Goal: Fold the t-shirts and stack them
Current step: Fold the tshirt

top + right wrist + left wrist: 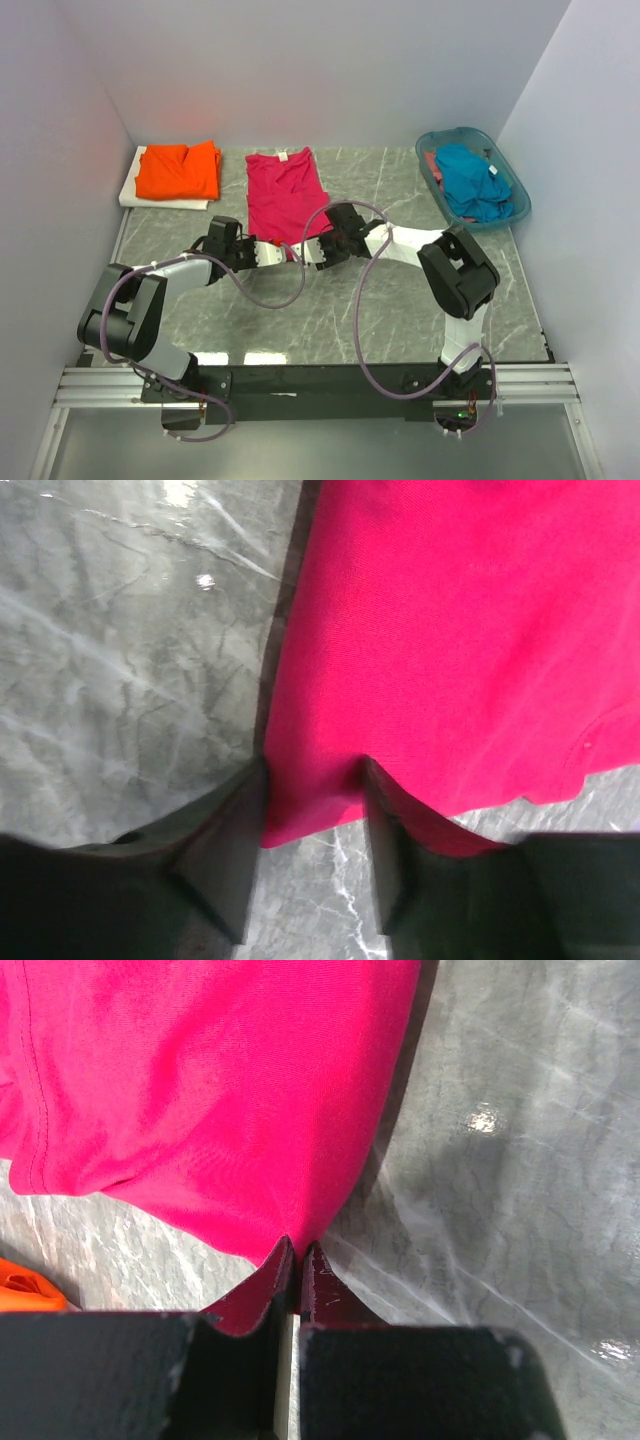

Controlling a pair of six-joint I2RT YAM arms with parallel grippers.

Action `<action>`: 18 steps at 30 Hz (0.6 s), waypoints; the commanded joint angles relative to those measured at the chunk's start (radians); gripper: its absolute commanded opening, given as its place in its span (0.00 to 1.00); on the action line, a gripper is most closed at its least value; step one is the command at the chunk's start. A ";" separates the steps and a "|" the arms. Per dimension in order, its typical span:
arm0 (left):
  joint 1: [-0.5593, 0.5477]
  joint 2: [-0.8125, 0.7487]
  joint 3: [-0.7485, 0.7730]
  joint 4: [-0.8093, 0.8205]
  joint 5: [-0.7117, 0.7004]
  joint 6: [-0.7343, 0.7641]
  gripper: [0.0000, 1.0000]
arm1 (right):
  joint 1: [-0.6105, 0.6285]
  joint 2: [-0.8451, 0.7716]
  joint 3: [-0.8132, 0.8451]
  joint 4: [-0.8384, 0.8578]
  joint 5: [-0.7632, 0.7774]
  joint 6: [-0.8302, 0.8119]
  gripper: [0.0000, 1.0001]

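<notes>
The magenta-red t-shirt (pixel 283 195) was pictured spread flat at the middle of the marbled surface (pixel 400 300), collar away from the arms. Its near hem was pinched between the closed left fingers (pixel 325 1285), while the right fingers (pixel 235 830) were held apart astride the same hem. The orange t-shirt (pixel 178 170) was laid folded far left, and the teal-blue t-shirt (pixel 470 180) was heaped in a basket (pixel 520 205) far right.

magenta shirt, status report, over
Left gripper shut on magenta shirt hem corner. Right gripper open, fingers astride other corner. Shirt flat on table; orange shirt, basket well clear.
</notes>
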 commanded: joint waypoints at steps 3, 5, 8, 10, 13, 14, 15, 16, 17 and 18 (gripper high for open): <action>-0.003 -0.030 -0.007 0.013 0.039 0.007 0.00 | 0.012 0.058 0.063 -0.072 0.039 -0.041 0.43; -0.003 -0.032 -0.013 0.016 0.040 0.007 0.00 | 0.013 0.063 0.066 -0.078 0.040 -0.052 0.32; -0.003 -0.038 -0.021 0.025 0.042 0.007 0.00 | 0.015 0.062 0.069 -0.110 0.031 -0.077 0.22; -0.003 -0.045 -0.025 0.021 0.046 0.007 0.00 | 0.015 0.052 0.068 -0.139 0.017 -0.087 0.10; -0.001 -0.071 -0.034 0.007 0.060 0.022 0.00 | 0.013 0.006 0.025 -0.137 -0.010 -0.097 0.00; -0.003 -0.079 -0.045 0.003 0.065 0.031 0.00 | 0.013 -0.021 0.001 -0.129 -0.028 -0.095 0.00; -0.003 -0.099 -0.051 0.002 0.068 0.034 0.00 | 0.013 -0.030 -0.009 -0.133 -0.038 -0.094 0.00; -0.003 -0.110 -0.059 0.001 0.074 0.036 0.00 | 0.013 -0.043 -0.016 -0.133 -0.049 -0.084 0.00; -0.003 -0.121 -0.071 -0.002 0.075 0.042 0.00 | 0.013 -0.063 -0.030 -0.135 -0.067 -0.080 0.00; -0.003 -0.143 -0.076 -0.005 0.080 0.043 0.00 | 0.012 -0.073 -0.038 -0.140 -0.078 -0.074 0.00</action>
